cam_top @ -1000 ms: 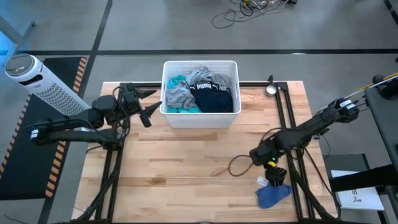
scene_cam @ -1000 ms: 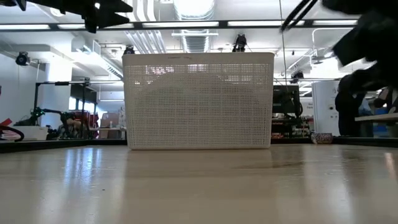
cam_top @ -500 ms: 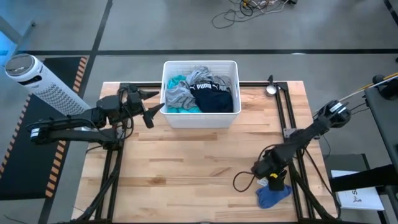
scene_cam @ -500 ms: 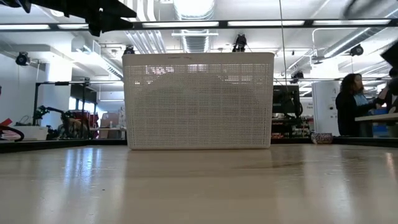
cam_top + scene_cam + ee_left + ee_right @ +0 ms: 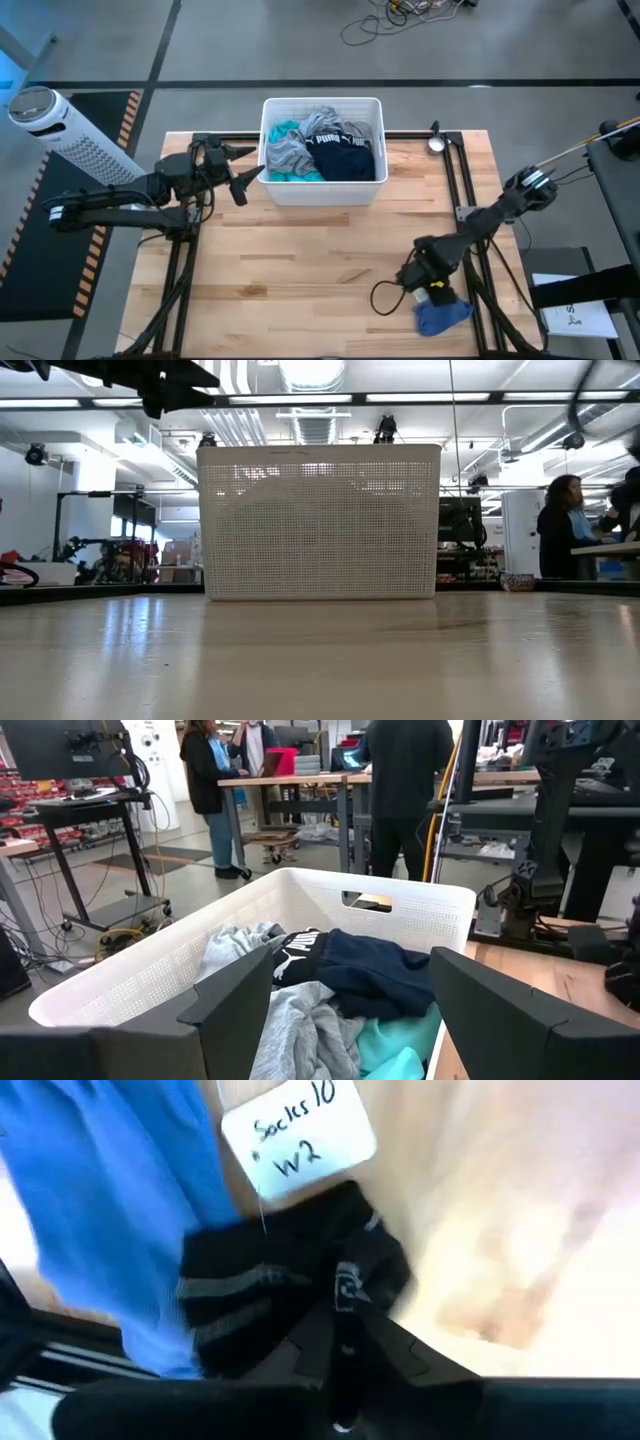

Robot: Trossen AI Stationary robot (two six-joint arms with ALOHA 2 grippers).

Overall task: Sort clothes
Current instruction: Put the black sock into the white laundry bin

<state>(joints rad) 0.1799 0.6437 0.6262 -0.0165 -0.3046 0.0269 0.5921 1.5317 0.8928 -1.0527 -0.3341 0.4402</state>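
Observation:
The white bin [image 5: 322, 192] stands at the table's far middle, holding teal, grey and navy-black clothes [image 5: 325, 150]. My left gripper [image 5: 243, 170] hovers open and level at the bin's left wall, looking over the clothes [image 5: 340, 980]. A blue cloth [image 5: 440, 317] lies near the table's near right corner. In the right wrist view a black sock [image 5: 270, 1295] with grey stripes hangs beside that blue cloth [image 5: 130, 1210]. It carries a white tag [image 5: 298, 1135] on a string. My right gripper [image 5: 430, 285] points steeply down, shut on the sock. My right gripper [image 5: 343, 1335] pinches the black sock between its two fingers at the edge by a small grey logo [image 5: 345, 1278]. The fingers come from above, slanting down. The rest of the sock hangs bunched from them beside the blue cloth. Whether it holds one layer or several does not show.
Bare wood [image 5: 300, 260] fills the table's middle and near left. A black cable loop [image 5: 385, 297] hangs by my right arm. Dark frame rails [image 5: 465, 190] run along the right side. A white perforated cylinder [image 5: 70, 140] stands off the table's left. People stand in the room beyond.
My right gripper has moved toward the table's near edge and down, with the sock beside the blue cloth. Its arm has left most of the low view.

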